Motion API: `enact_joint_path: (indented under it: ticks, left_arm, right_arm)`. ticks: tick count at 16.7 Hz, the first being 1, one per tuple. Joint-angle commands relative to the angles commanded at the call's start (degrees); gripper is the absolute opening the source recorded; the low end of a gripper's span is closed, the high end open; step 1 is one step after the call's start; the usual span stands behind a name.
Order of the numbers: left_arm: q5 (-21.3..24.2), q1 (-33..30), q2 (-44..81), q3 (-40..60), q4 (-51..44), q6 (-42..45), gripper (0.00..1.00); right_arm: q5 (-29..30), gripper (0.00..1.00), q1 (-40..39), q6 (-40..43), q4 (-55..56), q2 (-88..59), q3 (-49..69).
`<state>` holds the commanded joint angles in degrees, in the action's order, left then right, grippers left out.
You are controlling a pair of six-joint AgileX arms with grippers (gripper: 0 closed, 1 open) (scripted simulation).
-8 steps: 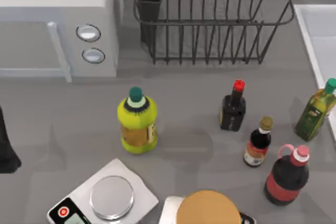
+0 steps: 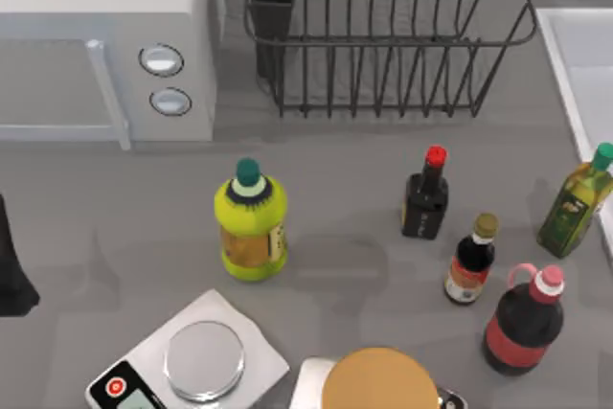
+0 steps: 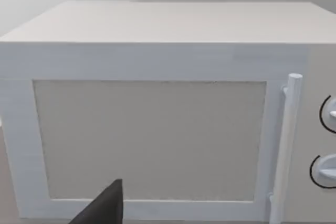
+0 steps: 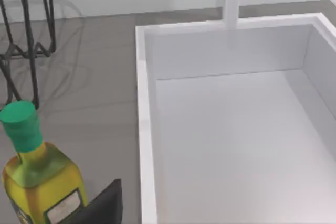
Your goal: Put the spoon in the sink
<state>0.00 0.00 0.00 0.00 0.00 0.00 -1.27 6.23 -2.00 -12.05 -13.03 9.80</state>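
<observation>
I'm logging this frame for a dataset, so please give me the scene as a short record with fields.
sink: white-rimmed basin at the table's right edge, nothing visible inside
bottles: yellow one with green cap mid-table; red-capped dark bottle, brown-capped small bottle, red jug and green-capped oil bottle toward the right
dish rack: dark wire, at the back
microwave: white, back left
scale: front left

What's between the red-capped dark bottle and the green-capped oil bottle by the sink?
Bare grey counter in the top view, between the red-capped bottle and the oil bottle.
</observation>
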Motion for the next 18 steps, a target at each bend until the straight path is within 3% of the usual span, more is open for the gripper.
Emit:
enact_joint_path:
  ticks: [11, 18]
  left_arm:
    - [0.00, 0.00, 0.00, 0.00, 0.00, 0.00, 1.00]
    - [0.00, 0.00, 0.00, 0.00, 0.00, 0.00, 1.00]
  right_arm:
    - [-3.93, 1.00, 19.31, -6.51, -40.41, -50.96, 29.01]
    - [-4.85, 1.00, 23.75, -7.94, -48.71, -61.32, 36.43]
